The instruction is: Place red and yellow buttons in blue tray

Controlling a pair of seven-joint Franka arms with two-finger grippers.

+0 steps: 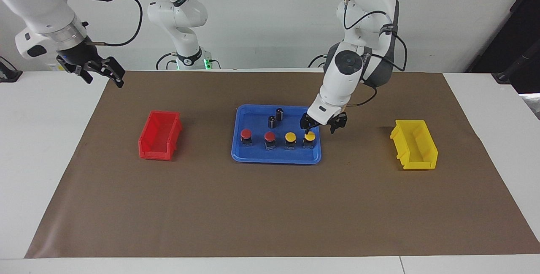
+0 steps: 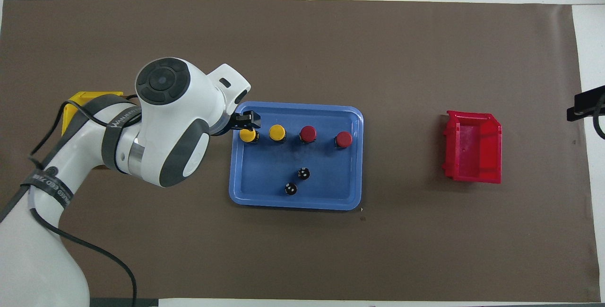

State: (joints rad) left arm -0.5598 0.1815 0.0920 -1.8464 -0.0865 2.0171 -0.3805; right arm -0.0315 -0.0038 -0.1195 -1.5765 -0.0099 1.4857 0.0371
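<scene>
Now domed buttons (image 1: 278, 137) stand in glossy blue tray (image 1: 276, 158); both jaws spread, empty.

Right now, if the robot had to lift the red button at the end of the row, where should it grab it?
Probably from straight above, fingers closing on the short black body under the cap of the end red button. It stands upright in the blue tray, and its domed cap looks likely to slip. Closing across the row would keep the fingers clear of the neighbouring red button.
</scene>
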